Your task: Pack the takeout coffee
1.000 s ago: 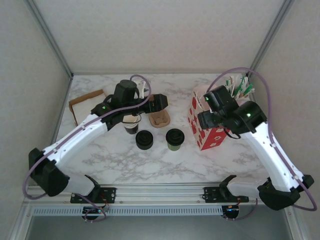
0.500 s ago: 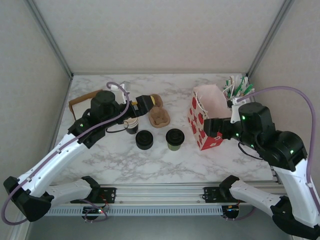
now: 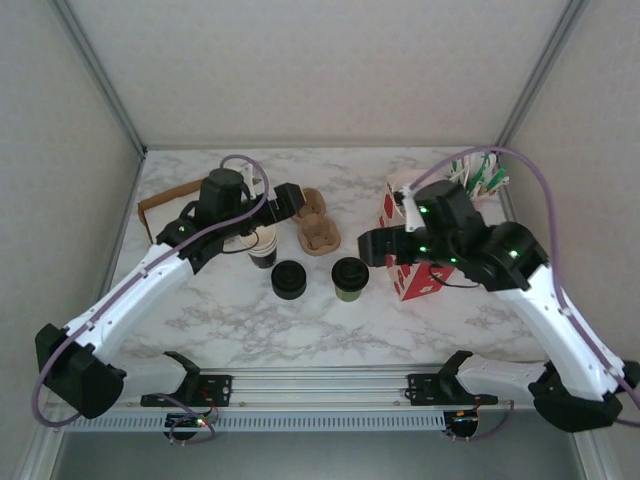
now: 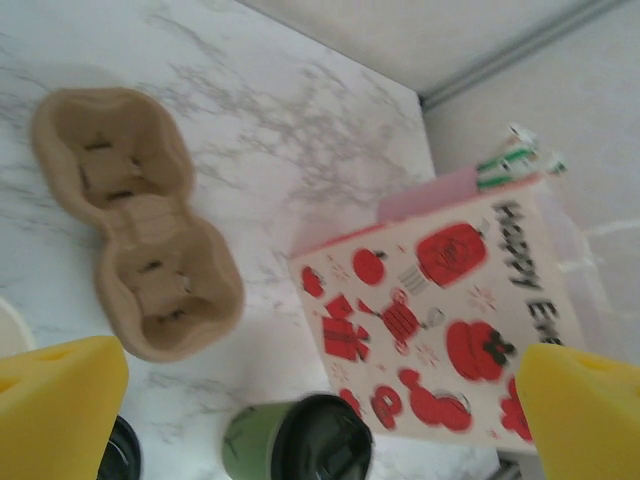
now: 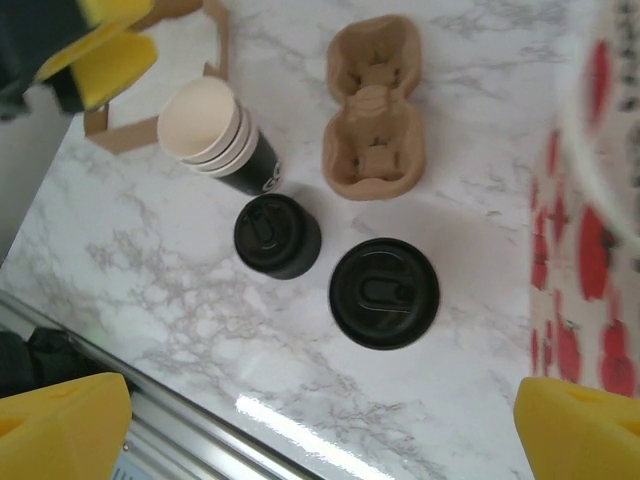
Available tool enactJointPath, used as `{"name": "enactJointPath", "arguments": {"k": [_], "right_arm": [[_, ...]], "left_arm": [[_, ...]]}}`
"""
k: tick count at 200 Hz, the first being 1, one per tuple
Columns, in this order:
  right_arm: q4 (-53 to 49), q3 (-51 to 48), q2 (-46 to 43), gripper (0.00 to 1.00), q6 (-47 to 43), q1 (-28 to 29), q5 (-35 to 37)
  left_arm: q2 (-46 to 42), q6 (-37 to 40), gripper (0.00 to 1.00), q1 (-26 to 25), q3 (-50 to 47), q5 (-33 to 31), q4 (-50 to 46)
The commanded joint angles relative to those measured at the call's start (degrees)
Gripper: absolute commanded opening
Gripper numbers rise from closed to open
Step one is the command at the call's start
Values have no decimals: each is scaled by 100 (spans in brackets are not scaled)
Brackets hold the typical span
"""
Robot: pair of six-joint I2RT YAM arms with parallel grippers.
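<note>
The takeout coffee [image 3: 350, 278], an olive-green cup with a black lid, stands upright at the table's middle, left of the red-and-white gift bag [image 3: 418, 282]. My right gripper [image 3: 372, 247] hovers open high above and right of it. In the right wrist view the coffee's lid [image 5: 384, 292] lies below, between the yellow fingers [image 5: 60, 425], nothing held. My left gripper [image 3: 290, 200] is open over the stacked cups, and the left wrist view shows the coffee [image 4: 300, 440] and the bag [image 4: 440, 300] beyond it.
A stack of loose black lids [image 3: 289, 280] sits left of the coffee. Lidless stacked cups [image 3: 262, 245] and a brown pulp cup carrier [image 3: 318, 232] stand behind. A cardboard frame [image 3: 165, 205] lies far left, and green-and-white packets [image 3: 485, 175] stand behind the bag.
My right arm pulled back from over the bag, then swung left over the coffee, its jaws opening wider. My left gripper drew back a little to the left, staying open.
</note>
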Motion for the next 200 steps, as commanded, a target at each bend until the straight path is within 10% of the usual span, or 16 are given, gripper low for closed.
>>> {"name": "enactJointPath", "arguments": {"k": [1, 95, 200], "right_arm": [[0, 429, 458, 99, -166, 426, 540], [-174, 2113, 3309, 99, -368, 627, 1034], [-87, 3502, 5348, 86, -1051, 224, 612]], "left_arm": [[195, 229, 100, 333, 333, 371, 77], [1368, 341, 99, 1714, 918, 1220, 325], [4802, 399, 100, 1835, 3395, 2318, 416]]}}
